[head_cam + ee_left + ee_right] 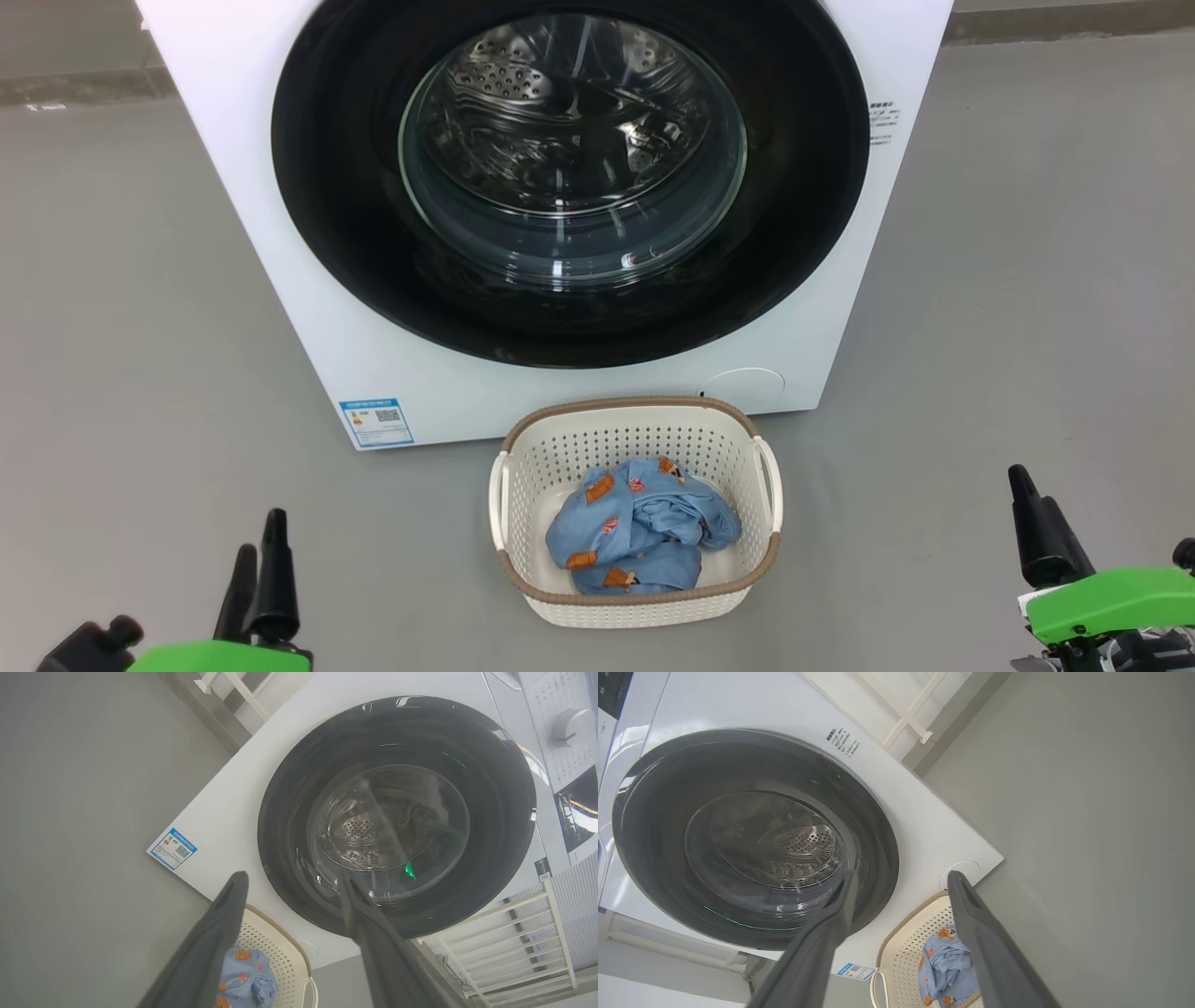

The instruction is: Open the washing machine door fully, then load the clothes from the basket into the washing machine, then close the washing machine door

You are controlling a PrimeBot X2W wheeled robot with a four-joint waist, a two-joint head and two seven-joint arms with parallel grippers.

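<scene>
The white washing machine (280, 280) stands ahead with its round black door (803, 224) flat against the front, steel drum showing through the glass. On the floor right before it sits the cream basket (635, 420) holding the light blue clothes (635, 537). My left gripper (260, 546) is at the lower left and my right gripper (1036, 499) at the lower right, both well back from the basket. In the wrist views the left gripper (292, 877) and right gripper (901, 877) stand open with nothing between the fingers, each facing the door (495, 788) (654, 788).
Grey floor (121, 327) spreads on both sides of the machine. A white slatted rack (514, 933) stands beside the machine. A blue label (376, 422) and a round white flap (744, 387) mark the machine's lower front.
</scene>
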